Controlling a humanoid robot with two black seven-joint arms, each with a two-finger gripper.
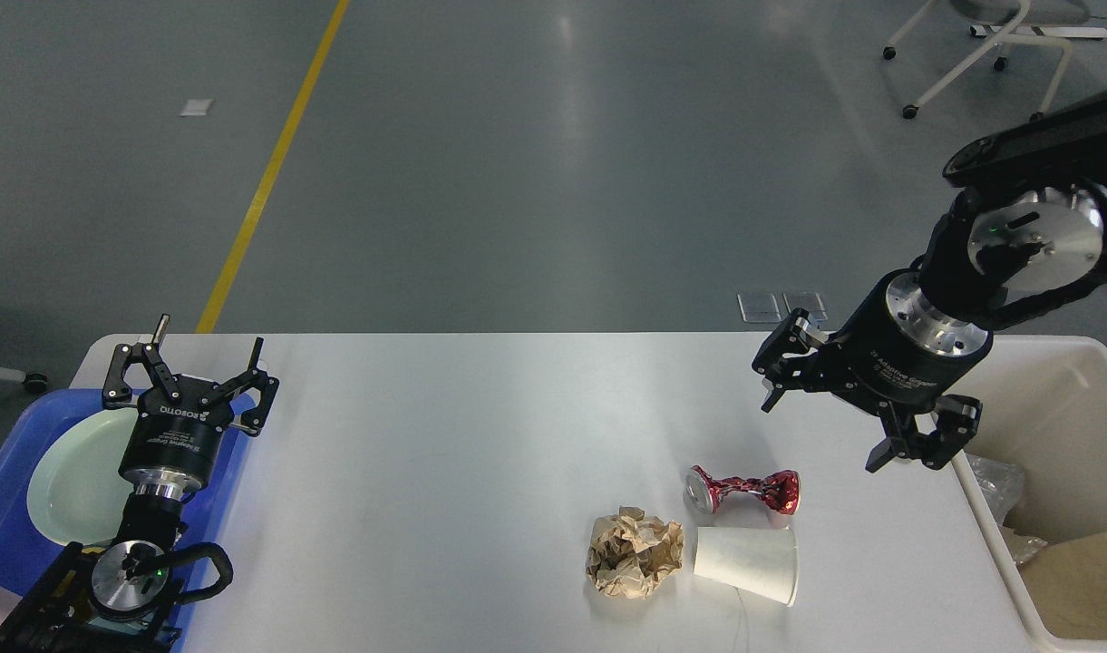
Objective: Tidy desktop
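Observation:
The white desktop [471, 435] holds a crushed red can [743, 490], a crumpled ball of brown paper [635, 553] and a white paper cup [746, 562] lying on its side, all close together at the front right. My right gripper [823, 433] is open and empty, above the desktop just up and right of the can, not touching it. My left gripper [199, 349] is open and empty at the far left, over the edge of a blue tray [9, 535].
The blue tray holds a pale green plate [68, 476]. A cream bin [1061, 390] stands off the right end of the desktop with clear plastic and brown paper inside. A wheeled chair [988, 36] stands on the grey floor behind.

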